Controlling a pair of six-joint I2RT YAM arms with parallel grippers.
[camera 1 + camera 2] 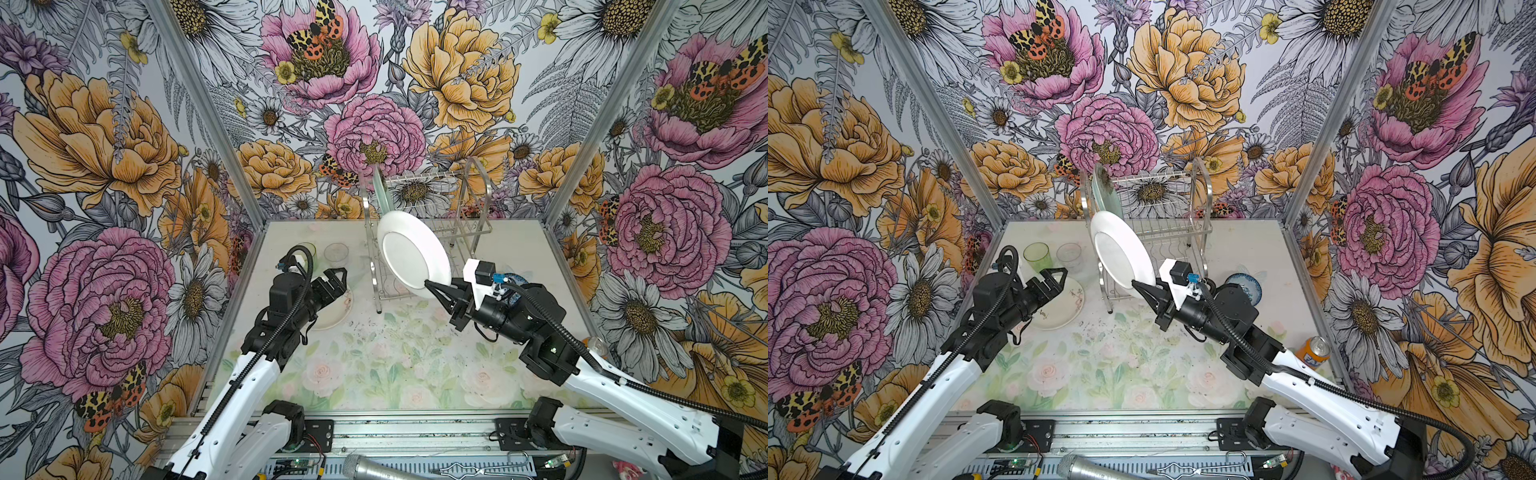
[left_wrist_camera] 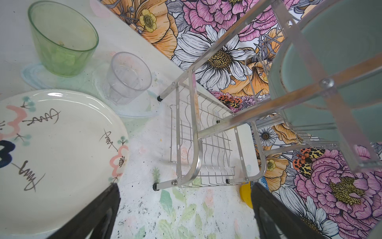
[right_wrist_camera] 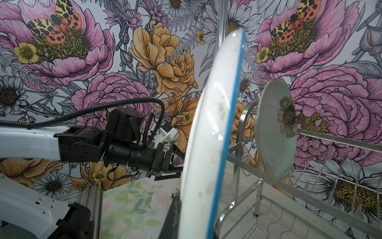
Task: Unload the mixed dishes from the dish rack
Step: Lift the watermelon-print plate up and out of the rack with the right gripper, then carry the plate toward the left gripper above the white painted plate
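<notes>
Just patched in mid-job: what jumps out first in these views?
The white plate, held tilted before the dish rack, its lower rim pinched by the right gripper. Behind it a pale green plate stands on edge in the rack's upper tier. At left, the left gripper hangs open by the cream plate.

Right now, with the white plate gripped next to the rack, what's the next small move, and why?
Probably draw the right hand slightly back from the dish rack before lowering. It is shut on the lower rim of the white plate, which hangs tilted close to the rack's frame, and the table in front lies open.
</notes>
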